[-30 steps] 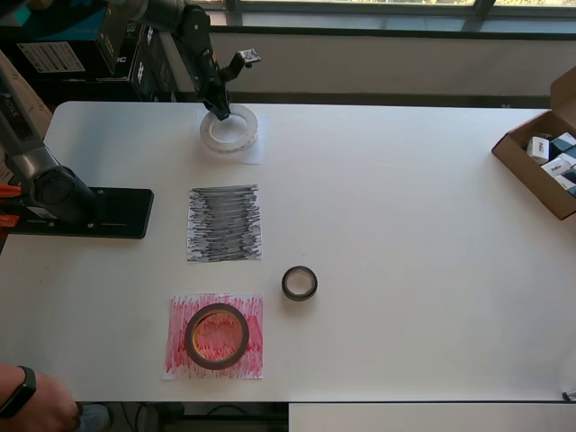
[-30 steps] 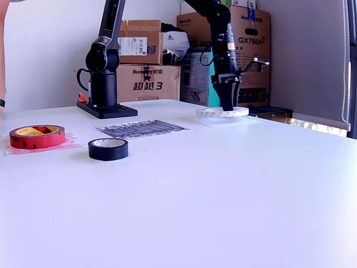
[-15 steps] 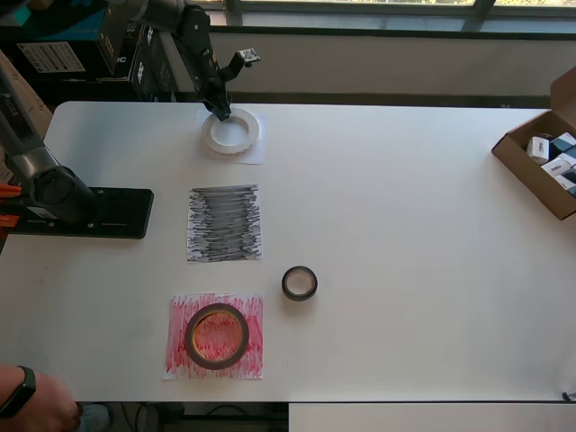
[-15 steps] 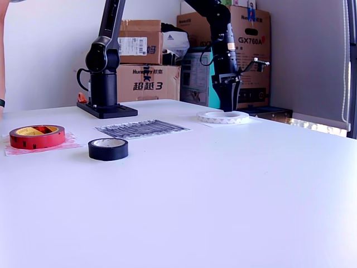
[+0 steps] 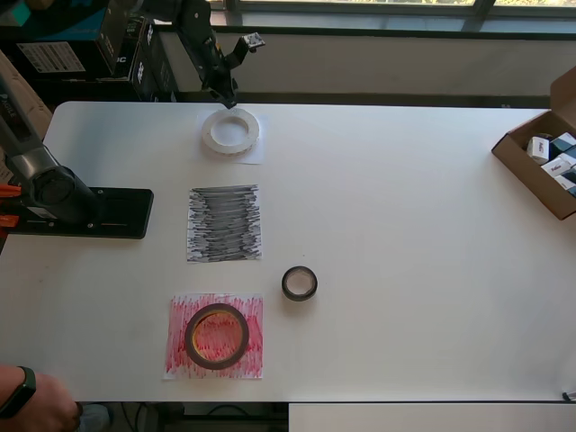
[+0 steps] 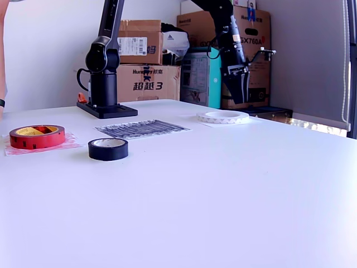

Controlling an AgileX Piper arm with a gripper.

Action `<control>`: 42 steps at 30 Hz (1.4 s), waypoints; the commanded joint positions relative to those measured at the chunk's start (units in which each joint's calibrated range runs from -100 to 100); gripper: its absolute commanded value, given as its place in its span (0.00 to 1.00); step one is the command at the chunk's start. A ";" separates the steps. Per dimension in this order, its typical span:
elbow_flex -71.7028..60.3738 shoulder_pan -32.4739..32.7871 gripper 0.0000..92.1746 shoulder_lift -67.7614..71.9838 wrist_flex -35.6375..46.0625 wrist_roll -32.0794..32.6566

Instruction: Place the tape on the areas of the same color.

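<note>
The white tape ring (image 5: 232,132) (image 6: 223,116) lies flat on the plain white patch (image 5: 256,155) at the table's far side. My gripper (image 5: 225,95) (image 6: 241,99) hangs just above and behind it, open, holding nothing and clear of the ring. On the red scribbled patch (image 5: 256,315) (image 6: 70,143) rests the reddish-brown roll (image 5: 217,336) (image 6: 37,136). The small black roll (image 5: 299,283) (image 6: 108,149) sits on bare table, to the right of and below the black scribbled patch (image 5: 224,223) (image 6: 142,128) in the overhead view. Nothing lies on the black patch.
The arm's black base (image 5: 90,211) (image 6: 106,109) stands at the overhead view's left. An open cardboard box (image 5: 526,166) of small items sits at the right edge. A person's hand (image 5: 31,403) shows at the bottom left. Cardboard boxes (image 6: 148,84) stack behind the table.
My gripper let go of the white ring, which settled flat on the white patch. It then rose and drew back towards the table's far edge.
</note>
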 commanded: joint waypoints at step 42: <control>-3.04 -49.25 0.42 -10.20 4.68 -15.96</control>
